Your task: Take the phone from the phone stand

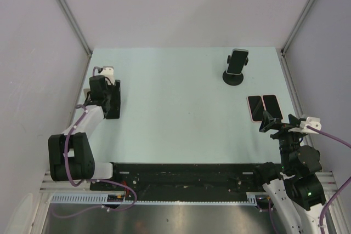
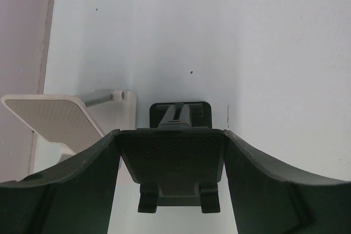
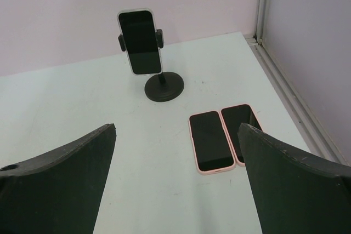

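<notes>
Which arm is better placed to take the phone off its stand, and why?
Right. The right hand, open, faces the phone on the phone stand nearby; the left hand is far across the table.

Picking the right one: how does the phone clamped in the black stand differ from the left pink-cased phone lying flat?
The clamped phone stands upright in the black round-based stand; the left pink-cased phone lies flat on the pale table. The clamped phone is alone; the pink-cased one lies beside a second pink-cased phone. Both screens are dark.
</notes>
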### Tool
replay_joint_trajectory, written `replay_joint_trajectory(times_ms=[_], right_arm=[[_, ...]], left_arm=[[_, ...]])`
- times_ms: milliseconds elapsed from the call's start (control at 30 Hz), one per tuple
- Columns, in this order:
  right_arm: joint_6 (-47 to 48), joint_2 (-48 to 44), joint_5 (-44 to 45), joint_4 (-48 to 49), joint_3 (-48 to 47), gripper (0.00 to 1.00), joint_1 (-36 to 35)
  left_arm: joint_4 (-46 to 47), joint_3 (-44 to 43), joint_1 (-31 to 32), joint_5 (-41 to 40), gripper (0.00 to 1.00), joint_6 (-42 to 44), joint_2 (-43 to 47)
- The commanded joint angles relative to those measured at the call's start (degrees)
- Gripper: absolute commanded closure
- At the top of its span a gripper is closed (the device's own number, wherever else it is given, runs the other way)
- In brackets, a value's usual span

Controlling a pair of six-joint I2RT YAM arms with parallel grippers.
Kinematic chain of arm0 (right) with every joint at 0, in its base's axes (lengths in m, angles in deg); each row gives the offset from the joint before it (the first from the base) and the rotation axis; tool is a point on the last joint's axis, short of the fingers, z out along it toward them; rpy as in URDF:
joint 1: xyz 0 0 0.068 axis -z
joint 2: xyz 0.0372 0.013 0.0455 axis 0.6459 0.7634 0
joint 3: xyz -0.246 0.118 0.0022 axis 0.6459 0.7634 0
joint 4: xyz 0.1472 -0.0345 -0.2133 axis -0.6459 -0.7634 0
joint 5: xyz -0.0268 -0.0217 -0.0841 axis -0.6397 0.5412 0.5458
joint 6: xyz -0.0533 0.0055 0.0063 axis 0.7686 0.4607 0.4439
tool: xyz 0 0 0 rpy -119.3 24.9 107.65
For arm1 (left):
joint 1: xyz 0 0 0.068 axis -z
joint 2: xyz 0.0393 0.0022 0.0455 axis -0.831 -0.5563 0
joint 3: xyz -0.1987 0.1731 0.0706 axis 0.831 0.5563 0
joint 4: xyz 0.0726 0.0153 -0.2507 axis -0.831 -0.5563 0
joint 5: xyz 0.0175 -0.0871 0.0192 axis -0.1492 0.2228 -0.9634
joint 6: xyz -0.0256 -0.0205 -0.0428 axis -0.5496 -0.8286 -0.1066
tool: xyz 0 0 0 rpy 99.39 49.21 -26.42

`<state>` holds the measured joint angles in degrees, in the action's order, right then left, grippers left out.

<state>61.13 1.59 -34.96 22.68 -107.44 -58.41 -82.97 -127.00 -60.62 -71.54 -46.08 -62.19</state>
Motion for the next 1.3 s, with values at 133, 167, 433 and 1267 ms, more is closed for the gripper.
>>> replay_joint_trajectory(times_ms=[133,167,433,1267], right_arm=[[0.38,-0.40,0.07,1.22,-0.23,0.00,-0.46],[0.47,-0.40,0.15,1.22,-0.31,0.00,-0.55],[0.38,-0.48,0.07,1.05,-0.23,0.01,-0.64],[-2.69,13.74,-3.71,1.05,-5.67,0.00,-1.16]], left_arm=[[2.73,0.56,-0.41,2.84,0.34,3.73,-0.53],[2.82,0.56,-0.49,2.67,0.32,3.64,-0.53],[2.73,0.39,-0.41,3.02,0.18,3.20,-0.45],[2.73,1.70,1.26,6.44,0.00,-14.98,26.60]])
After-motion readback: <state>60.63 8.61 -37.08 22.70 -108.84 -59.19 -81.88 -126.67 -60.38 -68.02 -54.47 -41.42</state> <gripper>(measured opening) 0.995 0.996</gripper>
